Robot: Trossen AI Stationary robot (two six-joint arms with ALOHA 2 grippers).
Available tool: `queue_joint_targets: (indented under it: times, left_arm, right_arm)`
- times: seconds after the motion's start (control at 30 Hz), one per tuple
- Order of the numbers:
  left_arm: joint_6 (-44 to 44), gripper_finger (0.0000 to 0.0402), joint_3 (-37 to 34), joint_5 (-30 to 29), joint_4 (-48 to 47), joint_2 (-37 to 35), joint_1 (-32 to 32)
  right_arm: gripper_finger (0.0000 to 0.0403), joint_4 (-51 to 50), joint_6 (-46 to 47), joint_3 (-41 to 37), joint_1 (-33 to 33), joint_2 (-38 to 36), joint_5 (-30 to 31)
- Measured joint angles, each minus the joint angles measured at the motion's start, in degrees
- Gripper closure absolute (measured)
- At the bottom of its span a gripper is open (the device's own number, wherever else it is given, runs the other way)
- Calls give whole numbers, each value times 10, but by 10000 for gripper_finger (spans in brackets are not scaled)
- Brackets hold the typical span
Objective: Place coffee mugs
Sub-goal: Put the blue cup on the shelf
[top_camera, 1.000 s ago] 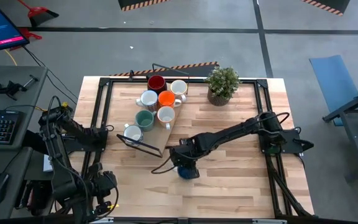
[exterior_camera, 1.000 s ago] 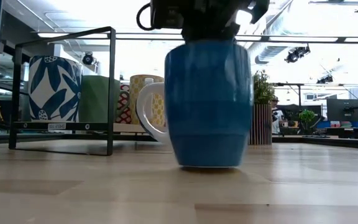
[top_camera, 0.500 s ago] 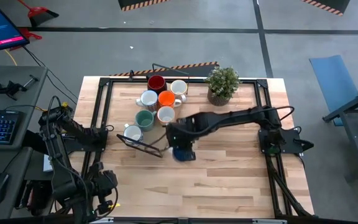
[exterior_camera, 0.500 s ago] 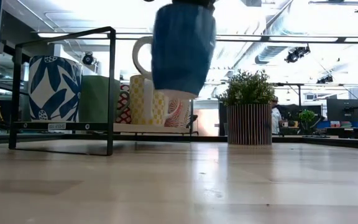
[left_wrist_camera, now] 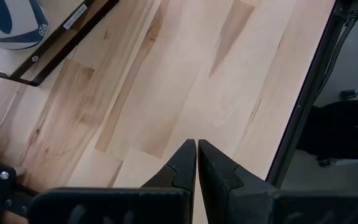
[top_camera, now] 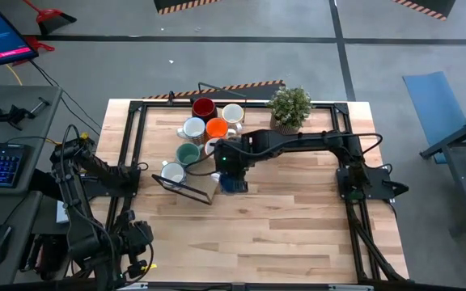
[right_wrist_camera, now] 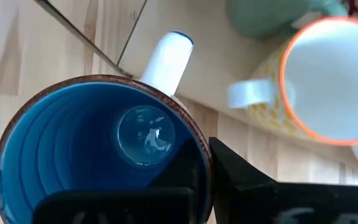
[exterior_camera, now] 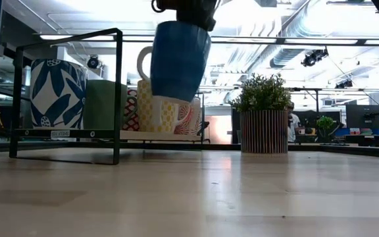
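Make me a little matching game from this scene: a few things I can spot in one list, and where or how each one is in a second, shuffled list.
Things:
1. blue mug
2. potted plant
3. left gripper
4. dark red mug

Places or states:
A. standing at the table's far edge
B. shut, holding nothing, over bare wood
C. in the air, gripped by the right gripper
D. on the rack among the other mugs

Pairs: 1-C, 2-A, 3-B, 4-D
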Motion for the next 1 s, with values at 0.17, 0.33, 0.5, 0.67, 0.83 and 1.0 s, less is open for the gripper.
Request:
queue_joint_targets:
  times: [0.17,0.33,0.5,0.67,0.83,1.0]
  left_arm:
    - [0,394,0,0,0,0,0]
    - [0,394,0,0,-1,0,0]
    - [0,394,0,0,-1,0,0]
    - [0,394,0,0,-1,0,0]
    - [0,394,0,0,-1,0,0]
    - [0,394,0,0,-1,0,0]
  right_arm:
    - [403,13,-13,2,-1,18,-1]
    - [403,23,-26,21,-6,37,-3]
    - [403,22,-41,57,-10,60,-3]
    - [403,12,-57,102,-12,91,-8]
    - [403,-25,-82,166,-13,135,-9]
    - [403,-37,-88,204,-21,166,-20]
